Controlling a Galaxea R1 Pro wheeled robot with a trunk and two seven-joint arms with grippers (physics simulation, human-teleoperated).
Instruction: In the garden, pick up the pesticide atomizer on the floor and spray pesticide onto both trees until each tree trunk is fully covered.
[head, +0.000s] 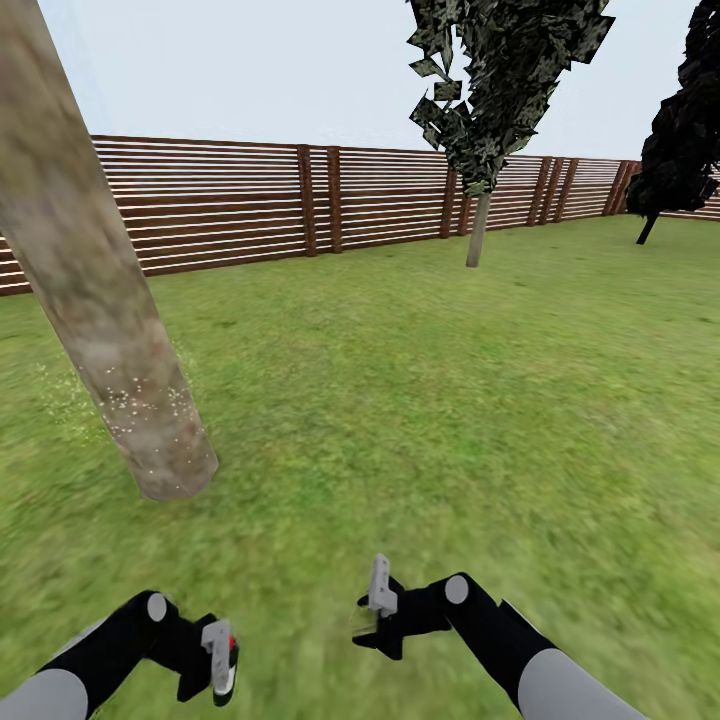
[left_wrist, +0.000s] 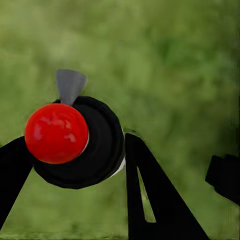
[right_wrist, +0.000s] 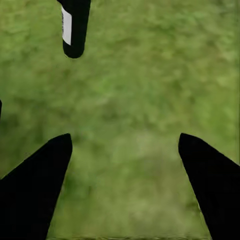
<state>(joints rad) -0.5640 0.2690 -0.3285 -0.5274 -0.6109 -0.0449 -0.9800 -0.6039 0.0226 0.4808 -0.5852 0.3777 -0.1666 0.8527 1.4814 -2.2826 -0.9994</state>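
I am standing on the floor (head: 420, 420), a blurry green lawn that is stretching back to a brown slatted fence (head: 230, 200) under a pale sky, so the garden is surrounding me on every side I am seeing. 1 pale mottled tree trunk (head: 110, 330) is leaning across the head view at my left, near me, with whitish specks showing on its lower part and on the grass just beside it; its crown is being cut off by the frame. The 2nd tree (head: 480, 120) is standing well apart, close to the fence, its dark blocky crown cropped at the top. A near-black conifer (head: 680, 140) is being cut by the right edge. My left tool (head: 215, 665) is gripping the pesticide atomizer (head: 225, 668) low at my left, above the grass; in the head view little more than a red and white sliver is peeking past the pale finger. The left wrist view is looking straight down on its red top (left_wrist: 56, 133) and black body, with my dark fingers (left_wrist: 150, 195) pressing on both sides. My right tool (head: 375, 610) is hanging empty with its fingers (right_wrist: 35, 190) spread wide over bare grass. The bottle's lower end with the white label is poking into the right wrist view, too cropped for reading.
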